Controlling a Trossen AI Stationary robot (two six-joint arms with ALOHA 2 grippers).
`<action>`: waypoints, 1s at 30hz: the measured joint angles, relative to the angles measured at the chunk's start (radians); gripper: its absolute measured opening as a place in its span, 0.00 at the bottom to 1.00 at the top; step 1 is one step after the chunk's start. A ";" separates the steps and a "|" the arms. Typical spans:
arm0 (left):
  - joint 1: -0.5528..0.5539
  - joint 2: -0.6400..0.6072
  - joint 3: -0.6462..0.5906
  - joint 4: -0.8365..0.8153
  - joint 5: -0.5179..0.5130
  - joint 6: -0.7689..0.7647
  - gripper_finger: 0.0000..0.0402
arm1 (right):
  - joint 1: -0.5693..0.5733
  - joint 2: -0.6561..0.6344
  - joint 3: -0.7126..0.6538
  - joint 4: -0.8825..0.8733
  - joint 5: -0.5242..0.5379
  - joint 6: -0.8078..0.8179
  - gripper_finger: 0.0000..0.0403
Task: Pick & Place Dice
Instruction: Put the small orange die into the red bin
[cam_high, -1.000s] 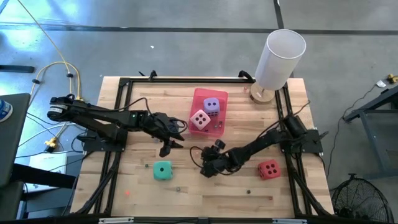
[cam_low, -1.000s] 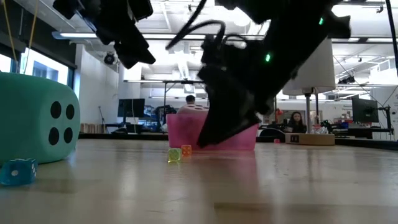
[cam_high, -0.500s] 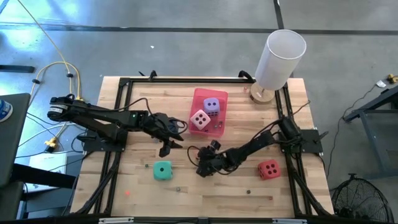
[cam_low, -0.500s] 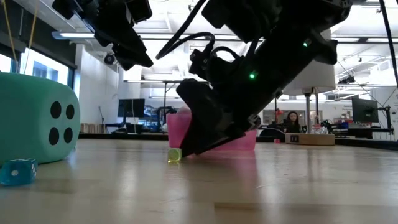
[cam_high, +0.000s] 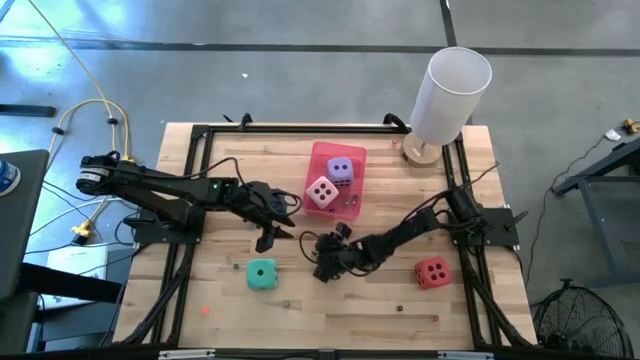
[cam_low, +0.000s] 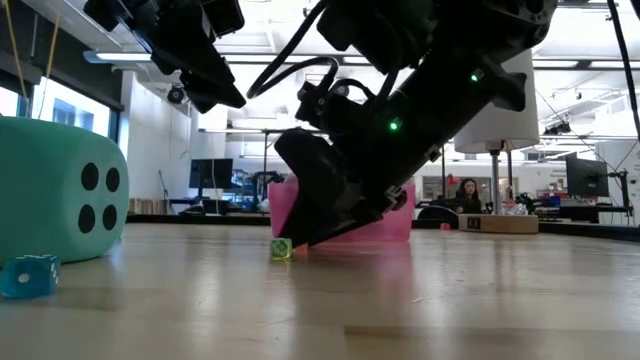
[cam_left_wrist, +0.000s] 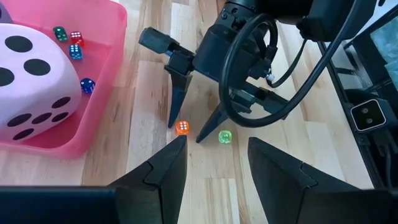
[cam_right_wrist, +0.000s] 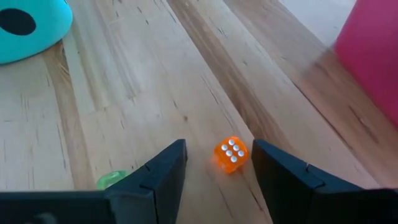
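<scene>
The pale pink die (cam_high: 320, 192) and the purple die (cam_high: 341, 169) lie in the pink tray (cam_high: 355, 205). The teal die (cam_high: 262, 274) and the red die (cam_high: 432, 272) rest on the table. My right gripper (cam_right_wrist: 217, 151) is open, low over the table, with a finger on each side of a tiny orange die (cam_right_wrist: 231, 155); this also shows in the left wrist view (cam_left_wrist: 182, 127). A tiny green die (cam_left_wrist: 225, 136) lies beside it. My left gripper (cam_high: 270, 238) is open and empty above the table, left of the tray.
A white cylinder lamp (cam_high: 450, 90) stands at the far right corner. Several tiny dice (cam_left_wrist: 71, 43) lie in the tray beside the pink die. A tiny blue die (cam_low: 30, 275) lies near the teal die (cam_low: 60, 190). A black frame (cam_high: 190, 200) borders the table.
My right gripper has moved toward the table's left edge and come down to the table, so its open fingers now straddle the tiny orange die. In the low view the orange die is now hidden behind a finger. The dice have stayed in place.
</scene>
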 joint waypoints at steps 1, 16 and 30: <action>0.000 0.000 0.000 0.000 0.000 0.000 0.41 | -0.002 0.000 0.000 0.000 -0.006 -0.002 0.44; -0.001 0.000 0.000 0.000 0.000 -0.001 0.41 | 0.003 0.001 0.000 -0.006 0.007 -0.024 0.13; -0.002 0.000 0.000 0.001 -0.001 0.017 0.41 | 0.062 -0.263 0.019 -0.293 0.204 -0.114 0.13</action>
